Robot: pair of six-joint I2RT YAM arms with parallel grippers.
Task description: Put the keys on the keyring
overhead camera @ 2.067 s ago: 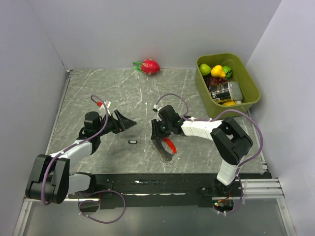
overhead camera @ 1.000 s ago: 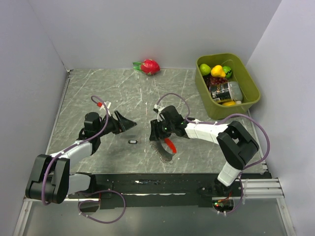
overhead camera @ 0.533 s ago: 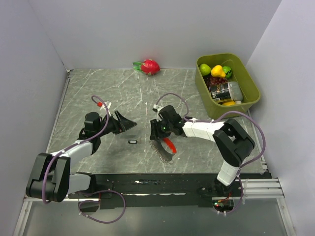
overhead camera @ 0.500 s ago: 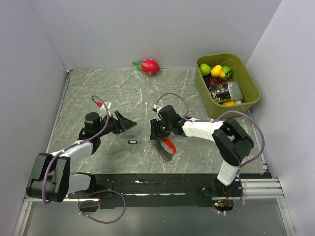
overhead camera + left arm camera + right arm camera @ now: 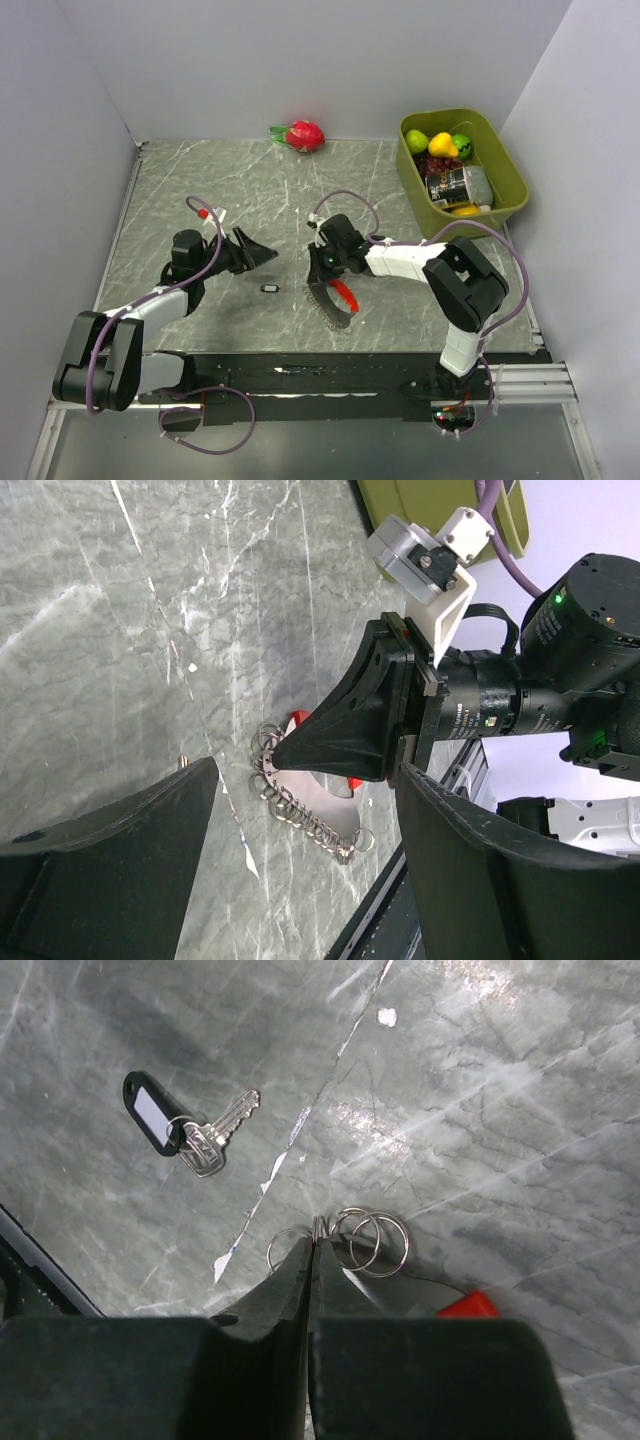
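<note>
The keys (image 5: 190, 1130), a silver key with a black tag, lie on the marble table (image 5: 200, 190), small and dark in the top view (image 5: 269, 289). The keyring (image 5: 337, 300) is a red crescent with a chain of silver rings (image 5: 300, 805). My right gripper (image 5: 313, 1245) is shut, its tips pinching a ring at the chain's end (image 5: 345, 1240); in the top view it (image 5: 318, 272) sits just above the chain. My left gripper (image 5: 268, 254) is open and empty, just up-left of the keys and facing the right gripper.
A green bin (image 5: 510, 190) with fruit and a can stands at the back right. A red dragon fruit (image 5: 303, 134) lies at the back wall. Walls close in on the left and right. The black front rail (image 5: 300, 365) runs along the near edge.
The right gripper has shifted only slightly over the chain's end. The left arm, keys and keyring have stayed in place.
</note>
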